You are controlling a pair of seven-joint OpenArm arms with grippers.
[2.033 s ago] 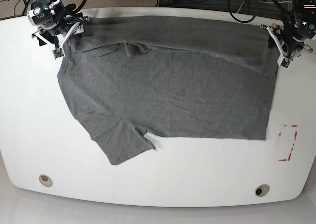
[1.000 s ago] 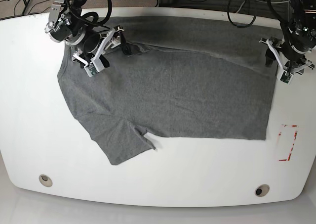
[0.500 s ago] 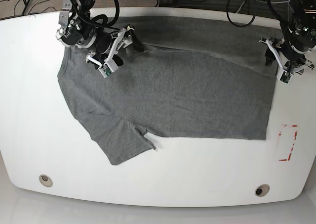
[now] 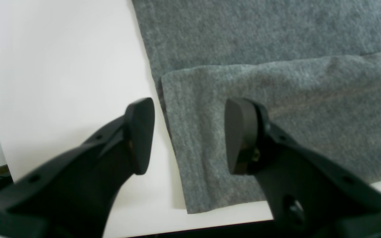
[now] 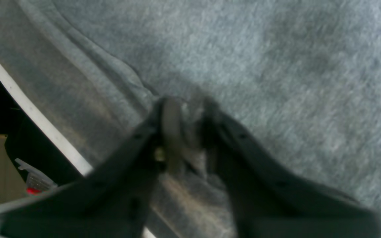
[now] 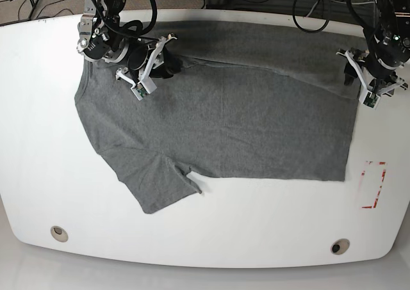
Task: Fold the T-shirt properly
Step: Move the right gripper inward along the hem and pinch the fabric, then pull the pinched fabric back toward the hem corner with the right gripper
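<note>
The grey T-shirt [image 6: 243, 123] lies spread flat across the white table [image 6: 256, 226], with one sleeve pointing toward the front left. In the right wrist view, my right gripper [image 5: 187, 122] is shut on a small pinch of the T-shirt [image 5: 276, 66] beside a fold line. The base view places this gripper [image 6: 170, 66] near the shirt's back left. My left gripper [image 4: 190, 135] stands open over the edge of a folded-over layer of the T-shirt [image 4: 276, 99], with one finger [image 4: 141, 132] above bare table. That gripper [image 6: 356, 79] is at the shirt's back right corner.
A red rectangular mark [image 6: 373, 184] sits on the table at the right, just past the shirt's edge. Two round holes [image 6: 59, 232] [image 6: 339, 246] lie near the front edge. Cables [image 6: 307, 8] run behind the table's back edge.
My right gripper has shifted well to the right over the shirt and closed on a pinch of cloth. The left arm has moved a little toward the front.
</note>
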